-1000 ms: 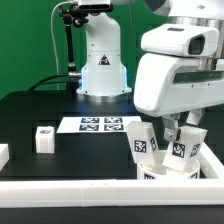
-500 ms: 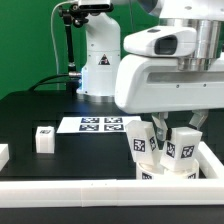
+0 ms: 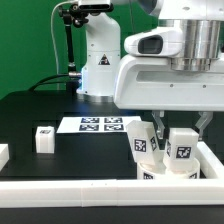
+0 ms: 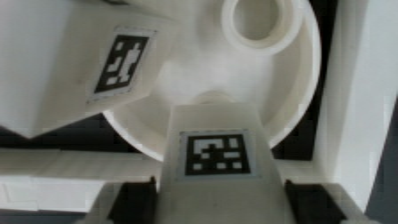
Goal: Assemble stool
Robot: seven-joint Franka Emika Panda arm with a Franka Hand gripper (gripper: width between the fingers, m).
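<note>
The held leg [image 4: 219, 150] stands upright on the round seat [image 4: 294, 95], at the exterior view's right by the border rail [image 3: 100, 190]. The fingers [image 3: 205, 124] are about half open, clamped on its 2 sides. Its long axis points straight down from them, and the seat's hole [image 4: 267, 20] lies just beyond. A second leg [image 4: 107, 70] leans beside it. A third leg [image 3: 44, 138] stands well apart on the table [image 3: 30, 110].

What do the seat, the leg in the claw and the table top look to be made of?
Seat: probably white plastic, smooth, slightly glossy, with a moulded round hole. Held leg: same white plastic look, plus a flat printed black-and-white tag, likely a paper sticker. Table top: matte black; material unclear.
</note>
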